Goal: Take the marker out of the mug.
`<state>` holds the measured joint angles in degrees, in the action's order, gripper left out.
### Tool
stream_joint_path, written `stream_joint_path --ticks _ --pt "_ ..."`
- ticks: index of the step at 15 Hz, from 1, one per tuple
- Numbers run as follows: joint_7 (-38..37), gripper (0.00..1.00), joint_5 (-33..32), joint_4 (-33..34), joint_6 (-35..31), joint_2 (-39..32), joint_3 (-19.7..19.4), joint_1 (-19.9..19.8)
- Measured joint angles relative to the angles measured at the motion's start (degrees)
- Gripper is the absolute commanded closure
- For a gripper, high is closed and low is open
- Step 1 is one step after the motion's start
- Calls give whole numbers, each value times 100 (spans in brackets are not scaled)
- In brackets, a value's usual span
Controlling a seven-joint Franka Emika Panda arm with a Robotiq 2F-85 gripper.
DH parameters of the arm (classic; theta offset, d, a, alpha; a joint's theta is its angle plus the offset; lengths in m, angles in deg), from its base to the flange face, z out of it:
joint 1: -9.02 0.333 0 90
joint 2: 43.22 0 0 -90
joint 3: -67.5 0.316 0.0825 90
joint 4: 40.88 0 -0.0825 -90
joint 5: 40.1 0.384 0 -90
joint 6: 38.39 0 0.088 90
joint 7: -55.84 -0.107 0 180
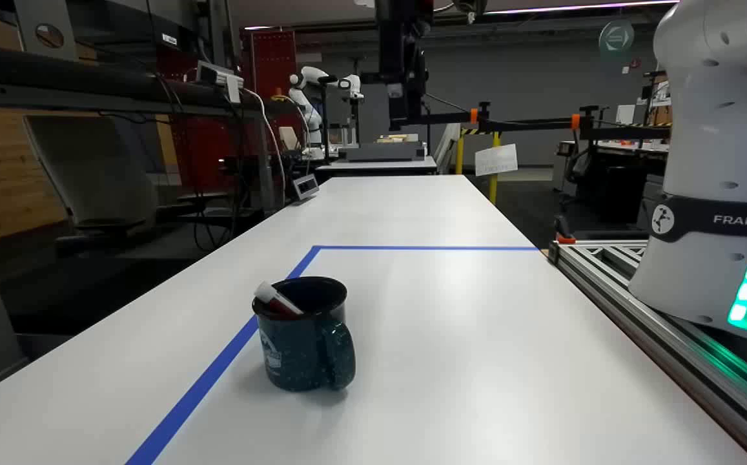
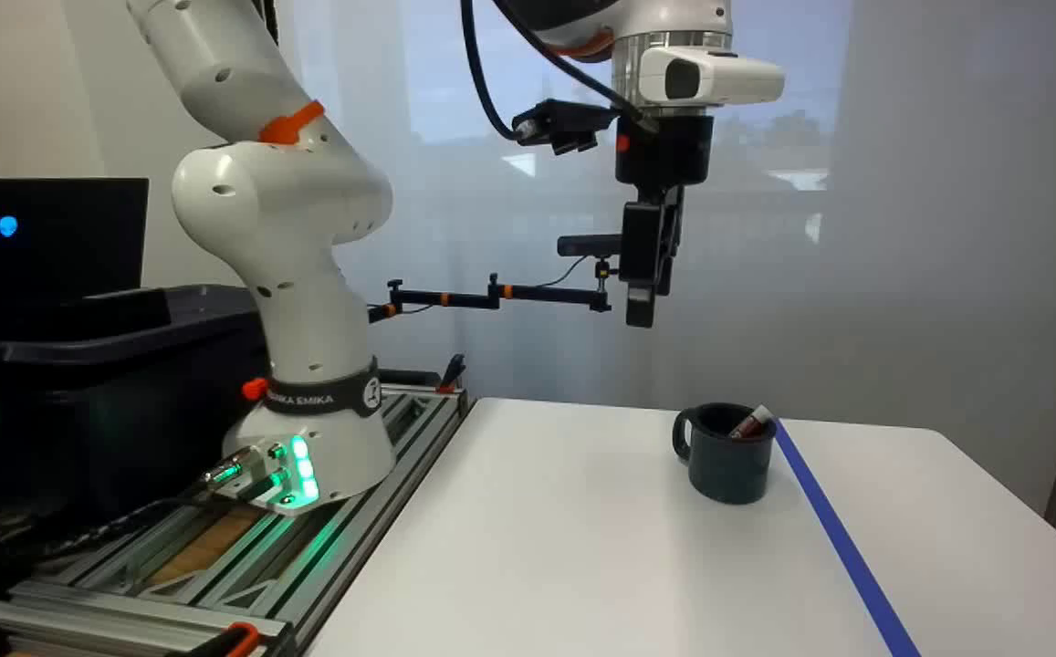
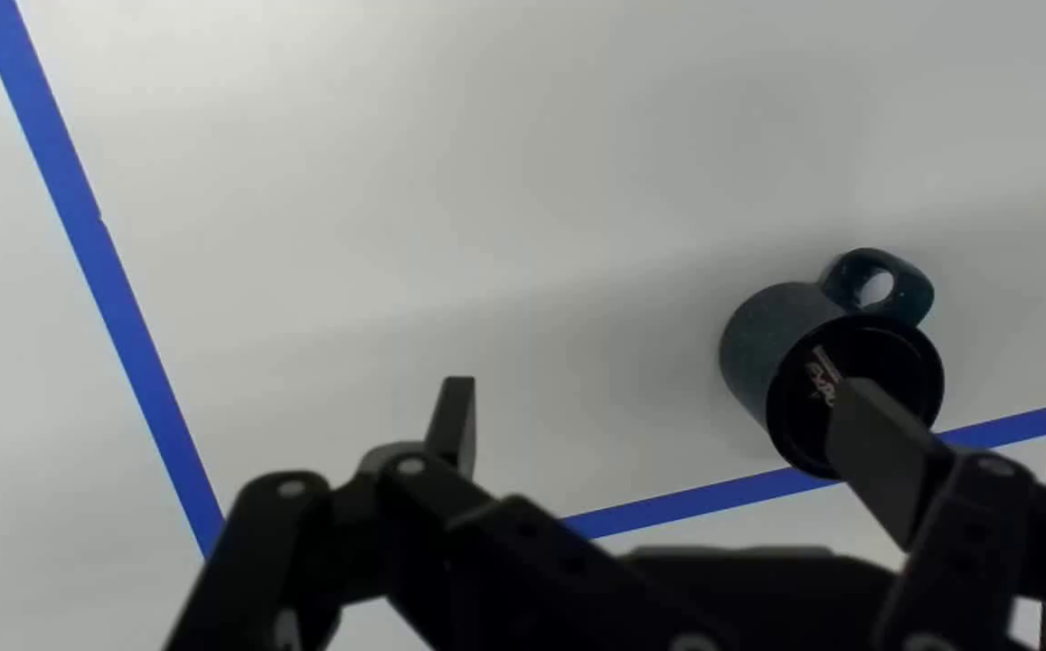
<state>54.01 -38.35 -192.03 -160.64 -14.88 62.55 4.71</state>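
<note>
In the wrist view, the hand [image 3: 656, 407] is seen released, its fingers [image 3: 884, 457] spread well apart. In an exterior view it is held above the worktop [image 2: 564, 529], at eleven o'clock from the mug [image 2: 730, 470]. There, the marker [image 2: 748, 425] is contained inside the upright mug, tilted, its pale end pointed towards two o'clock. Blue tape [image 2: 837, 529] is laid just beside the mug, at three o'clock.

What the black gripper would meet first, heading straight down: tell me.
Probably the flat white tabletop: the black gripper hangs above it, jaws open. One finger overlaps the rounded dark-teal mug in the wrist view; but it hangs well above, with no contact there.
</note>
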Motion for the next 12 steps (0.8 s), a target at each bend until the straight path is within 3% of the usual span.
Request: stream_joint_path --ticks 7,12 --pt "0 0 0 0 0 -1 0 0" --pt "1308 0 967 -47 -148 -250 -196 501"
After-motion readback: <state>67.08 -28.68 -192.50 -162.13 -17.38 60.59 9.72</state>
